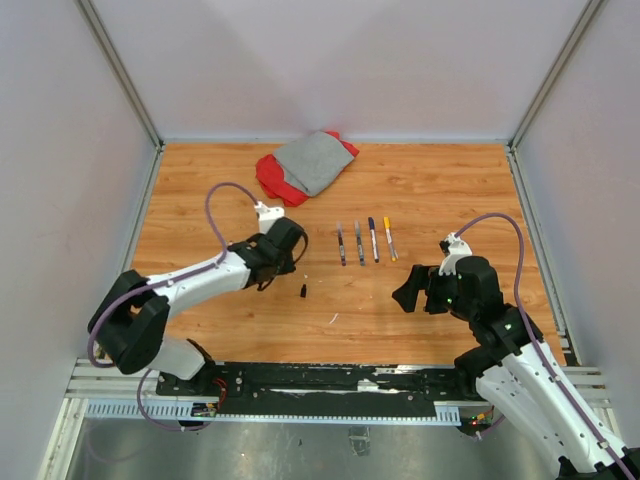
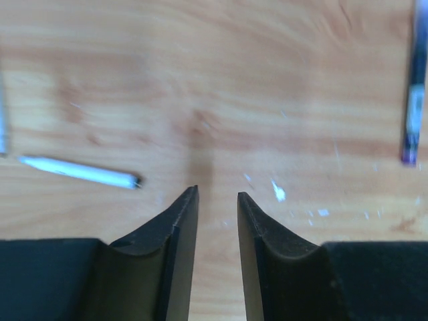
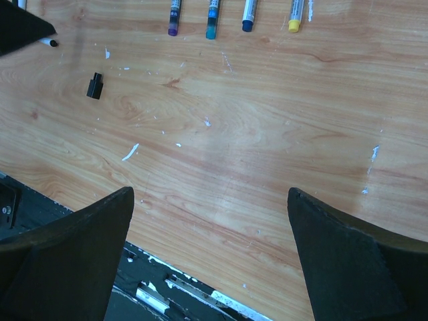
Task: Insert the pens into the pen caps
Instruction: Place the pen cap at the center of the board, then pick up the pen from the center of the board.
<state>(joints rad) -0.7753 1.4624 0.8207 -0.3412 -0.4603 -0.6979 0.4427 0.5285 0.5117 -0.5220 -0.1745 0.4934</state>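
Several pens lie side by side: purple-ended (image 3: pixel 174 15), teal-ended (image 3: pixel 212 19), blue-ended (image 3: pixel 248 16) and yellow-ended (image 3: pixel 295 16), forming a row (image 1: pixel 365 241) at the table's middle. Another white pen (image 2: pixel 80 172) with a dark tip lies just left of my left gripper (image 2: pixel 217 194), whose jaws stand a little apart over bare wood with nothing between them. One black pen cap (image 1: pixel 303 291) (image 3: pixel 95 85) lies alone, just near of my left gripper (image 1: pixel 292 262). My right gripper (image 3: pixel 208 194) (image 1: pixel 405 292) is wide open and empty, near the front right.
A red and grey cloth (image 1: pixel 305 165) lies bunched at the back. Small white scraps (image 1: pixel 333 319) dot the wood. The black and metal mounting rail (image 1: pixel 330 380) runs along the near edge. Grey walls enclose the table on three sides.
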